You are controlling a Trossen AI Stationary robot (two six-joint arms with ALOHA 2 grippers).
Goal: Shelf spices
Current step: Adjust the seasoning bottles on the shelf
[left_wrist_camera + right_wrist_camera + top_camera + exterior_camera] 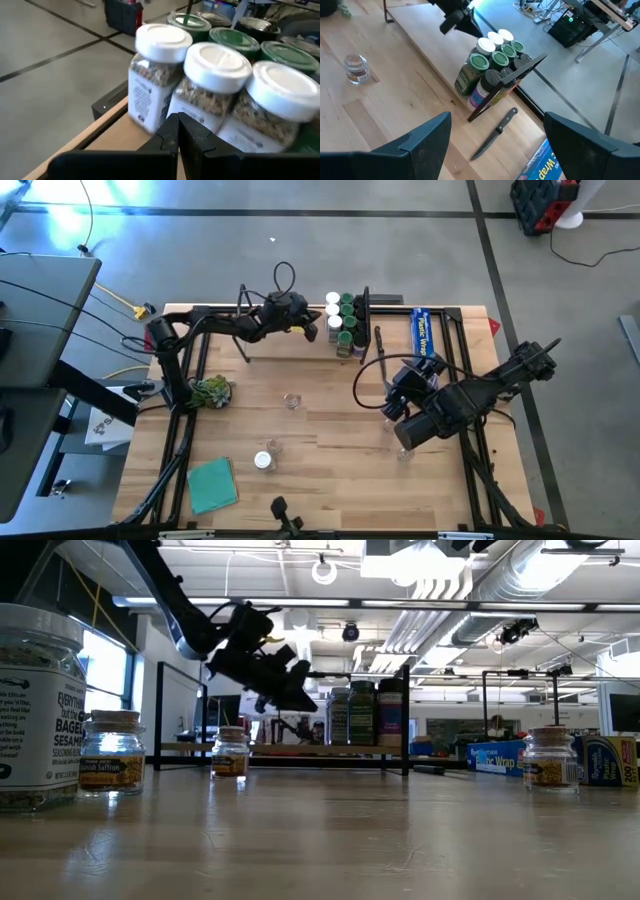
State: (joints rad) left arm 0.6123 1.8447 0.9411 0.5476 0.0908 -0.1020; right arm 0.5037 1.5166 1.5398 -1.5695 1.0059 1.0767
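1. The left gripper [312,327] was shut tight with nothing held between its fingers [167,137]. It hung over the shelf [275,343], just beside the packed jars.
2. Right in front of that claw stood three white-lidded jars [217,67] in a row. They were touching each other.
3. Behind them stood the green-lidded jars [234,38], and some dark-lidded jars [491,77] stood at the near end of the bunch.
4. All these spices [343,320] were crowded together at the right end of the shelf, up against the black wire frame [366,320]. The left part of the board was bare.
5. The right gripper [408,435] was open wide and held nothing. It hung over the table [330,470], near its right side, well apart from the shelf.
6. One small clear jar [404,450] stood on the table just under the right claw.
7. Another small jar [292,400] stood near the middle of the table.
8. A white-lidded jar [263,461] and a clear jar [271,446] stood close together nearer the front.
9. A knife [494,135] lay on the table just beside the wire frame.
10. A long blue box [424,334] lay next to the knife, near the back right corner.
11. A green leafy bunch [210,391] sat at the left side of the table.
12. A flat green cloth [212,484] lay near the front left corner.
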